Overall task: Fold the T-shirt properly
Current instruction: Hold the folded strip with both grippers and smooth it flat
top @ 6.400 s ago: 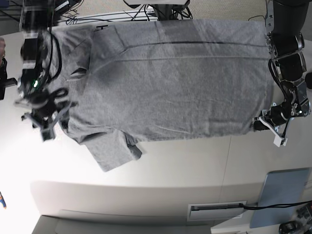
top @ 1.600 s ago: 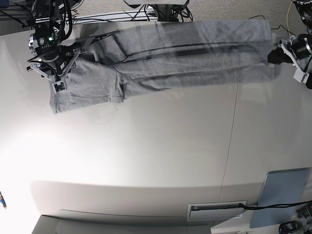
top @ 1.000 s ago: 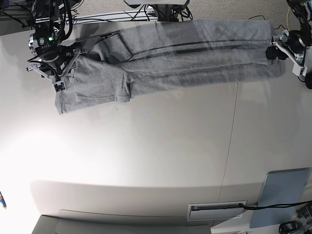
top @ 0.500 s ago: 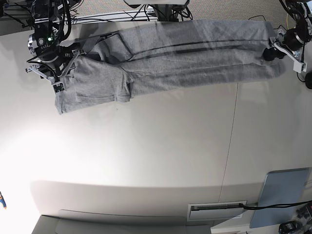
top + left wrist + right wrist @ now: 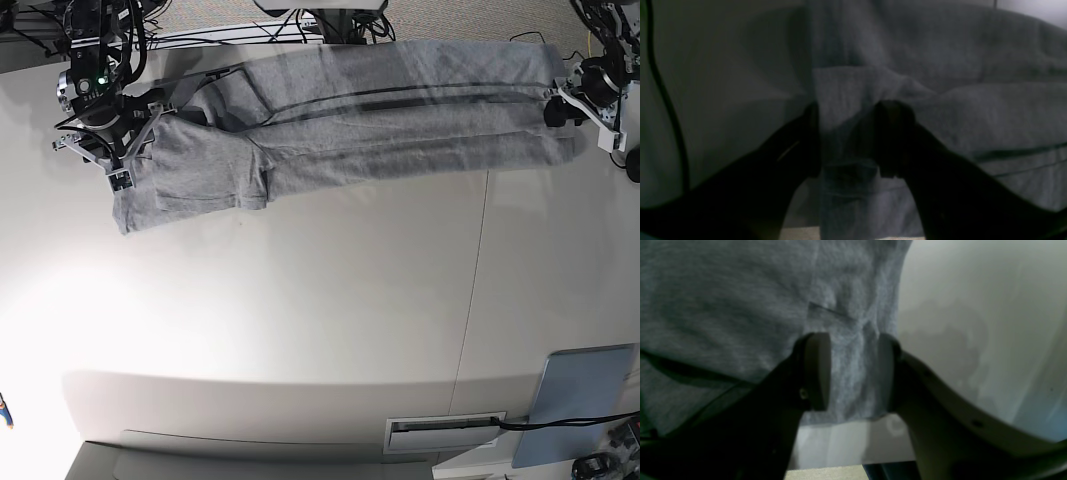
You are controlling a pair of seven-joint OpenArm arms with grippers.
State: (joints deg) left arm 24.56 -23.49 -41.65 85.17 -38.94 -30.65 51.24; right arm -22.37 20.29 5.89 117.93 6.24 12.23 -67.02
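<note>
Black arms, white brackets near wrists; right arm [image 5: 92, 85] green LED, looped black cables.

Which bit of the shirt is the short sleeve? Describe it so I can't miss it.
On the white table, the heather-grey cotton T-shirt lies as a long folded band along the far edge. At its end by the right tool, a squarish flap, the short sleeve, juts toward the camera, unlike the straight band.
</note>
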